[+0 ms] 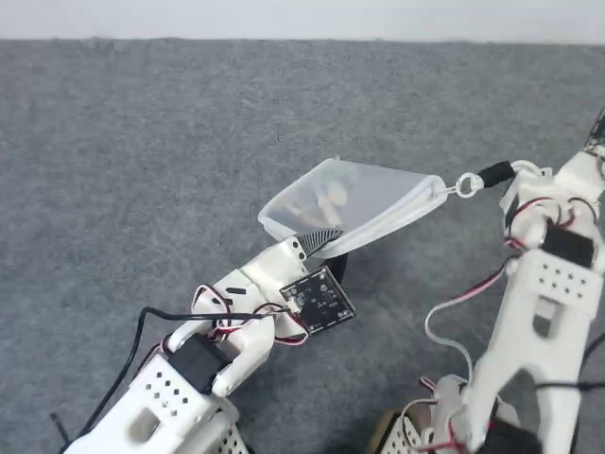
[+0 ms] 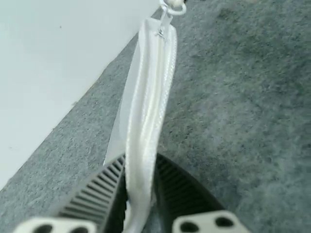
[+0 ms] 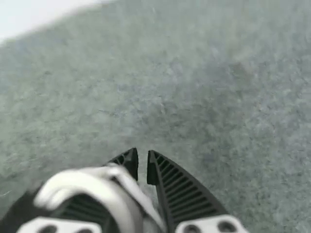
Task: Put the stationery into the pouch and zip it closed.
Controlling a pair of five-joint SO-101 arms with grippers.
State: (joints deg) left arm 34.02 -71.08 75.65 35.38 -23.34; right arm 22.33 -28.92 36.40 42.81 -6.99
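Table with a grey, carpet-like covering.

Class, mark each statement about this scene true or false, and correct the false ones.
1. The left gripper is shut on the pouch. True.
2. The zip pull sits right at the left gripper's fingers. False: it is at the pouch's far end.
3. The pouch is black. False: it is see-through white.
4. Things show inside the pouch. True.
5. The table is bare wood. False: it is covered in grey carpet.
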